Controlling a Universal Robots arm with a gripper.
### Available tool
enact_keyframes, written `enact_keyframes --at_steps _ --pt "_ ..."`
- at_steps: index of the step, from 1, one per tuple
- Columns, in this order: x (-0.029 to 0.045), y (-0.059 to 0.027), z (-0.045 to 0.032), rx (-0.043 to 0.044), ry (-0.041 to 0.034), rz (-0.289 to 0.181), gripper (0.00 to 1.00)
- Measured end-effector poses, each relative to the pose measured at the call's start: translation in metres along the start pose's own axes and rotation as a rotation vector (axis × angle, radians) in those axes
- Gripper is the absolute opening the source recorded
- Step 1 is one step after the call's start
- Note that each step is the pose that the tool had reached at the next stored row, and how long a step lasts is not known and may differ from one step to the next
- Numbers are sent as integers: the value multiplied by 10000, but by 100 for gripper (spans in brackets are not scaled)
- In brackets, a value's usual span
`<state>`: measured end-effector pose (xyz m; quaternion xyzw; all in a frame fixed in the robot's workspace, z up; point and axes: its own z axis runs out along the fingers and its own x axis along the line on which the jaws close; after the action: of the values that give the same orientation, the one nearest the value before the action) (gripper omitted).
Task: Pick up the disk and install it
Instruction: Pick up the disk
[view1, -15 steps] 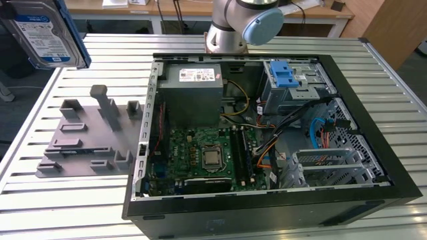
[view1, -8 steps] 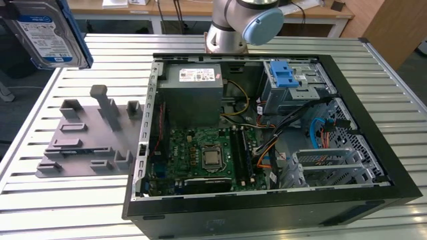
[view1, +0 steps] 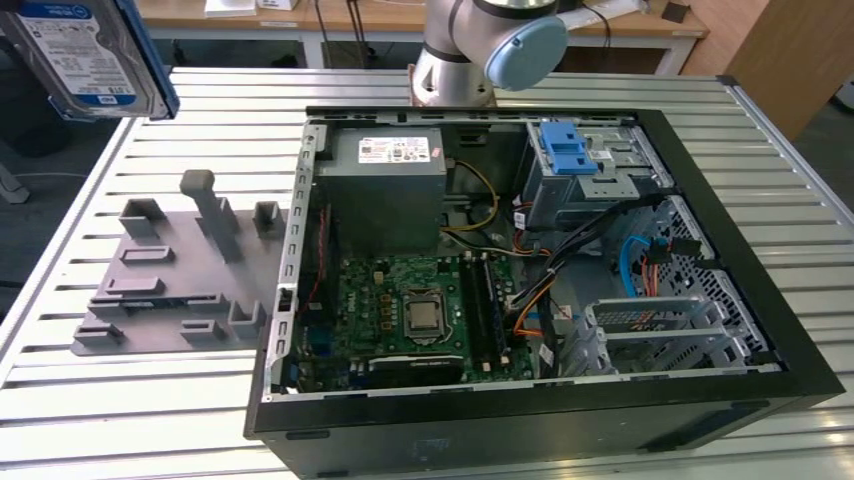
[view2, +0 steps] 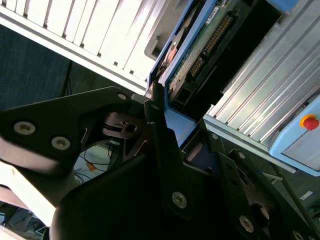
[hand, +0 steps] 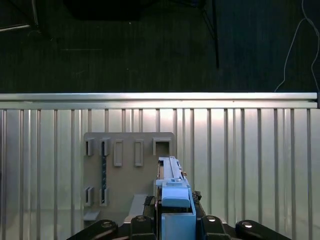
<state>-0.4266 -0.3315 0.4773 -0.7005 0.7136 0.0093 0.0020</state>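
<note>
pincer (hand: 174, 212) clamps the disk (hand: 174, 192) edgewise above the grey fixture (hand: 125, 175).

Case (view1: 534, 425) open on top, cables (view1: 623, 255) (blue, orange) strung beside drive cage (view1: 594, 185), grey fixture (view1: 174, 295) alongside

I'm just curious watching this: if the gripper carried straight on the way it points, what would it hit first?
Probably the grey fixture plate on the slatted table: the gripper holds the disk pointing over its edge, though depth is unclear.
</note>
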Motion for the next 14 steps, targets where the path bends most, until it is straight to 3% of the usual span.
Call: enact_keyframes --at_steps 2,4,14 --pt "3 0 -61 -1 0 0 36" --pt "43 -1 -64 -1 0 0 36" --pt "419 -9 -68 -1 1 0 36"
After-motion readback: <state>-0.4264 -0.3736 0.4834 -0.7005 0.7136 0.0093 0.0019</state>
